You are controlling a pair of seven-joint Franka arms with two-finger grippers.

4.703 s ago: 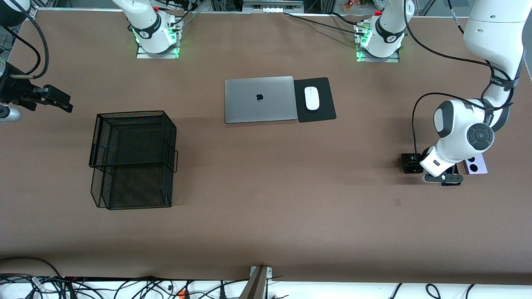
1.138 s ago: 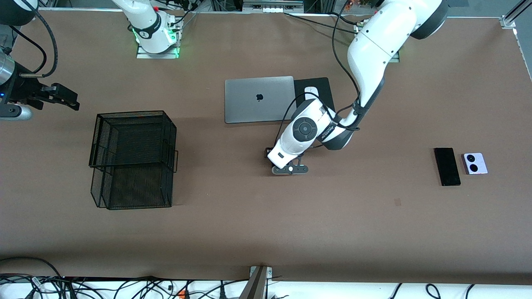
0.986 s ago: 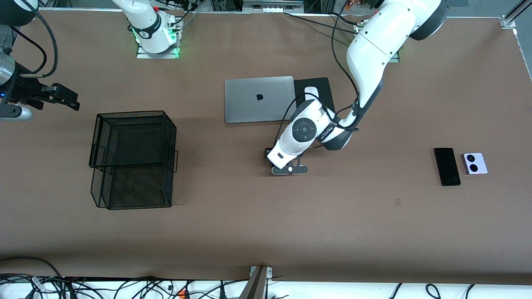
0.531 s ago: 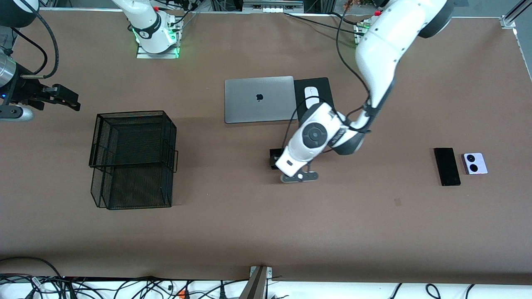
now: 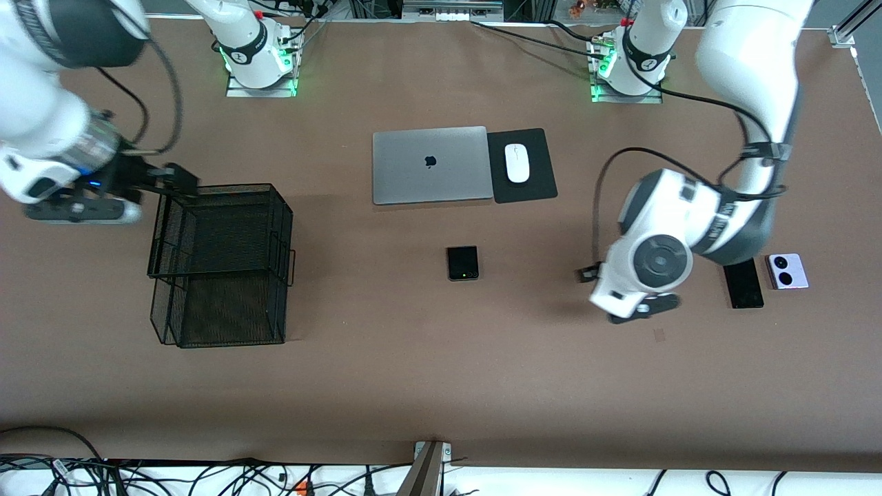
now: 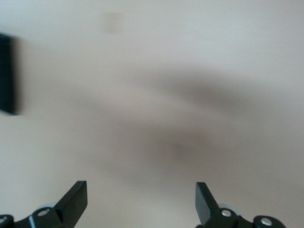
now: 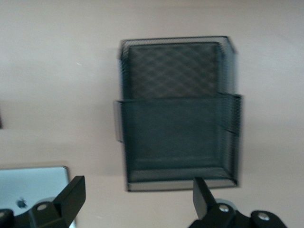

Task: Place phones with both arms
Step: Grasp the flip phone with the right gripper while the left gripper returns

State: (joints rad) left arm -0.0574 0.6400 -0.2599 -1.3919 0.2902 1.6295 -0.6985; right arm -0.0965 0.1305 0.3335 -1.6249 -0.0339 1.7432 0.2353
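- The left tool [image 6: 141, 204], a black two-finger gripper, stands wide apart and empty in the left wrist view, its fingertips [image 6: 76, 197] over bare brown bench [image 5: 441, 386] and touching nothing.
- In the front view the left arm's white wrist [image 5: 651, 258] hangs over the bench at the right of the frame, just beside the long slim black slab phone [image 5: 744, 286], whose upper end it hides.
- The same slab shows as a dark edge [image 6: 7, 73] in the left wrist view.
- The right tool [image 7: 137, 202], also black and two-fingered, stands wide apart and holds nothing; the right wrist view looks down on the black wire-mesh two-tier basket [image 7: 178, 111], with a corner of the grey closed laptop [image 7: 33, 185] beside it.
- In the front view the right tool [image 5: 176, 180] is up over the upper corner of that basket [image 5: 220, 265] at the left of the frame.
- The small squarish black phone [image 5: 462, 263] lies flat and alone on the bench at the frame's centre, below the laptop [image 5: 431, 164], with a tiny green light near its lower edge.
- The small squarish lilac-white phone with two round black lenses [image 5: 787, 271] lies just beside the slab, toward the right edge.
- A white mouse [image 5: 517, 162] rests on a black mat [image 5: 534, 182] touching the laptop.
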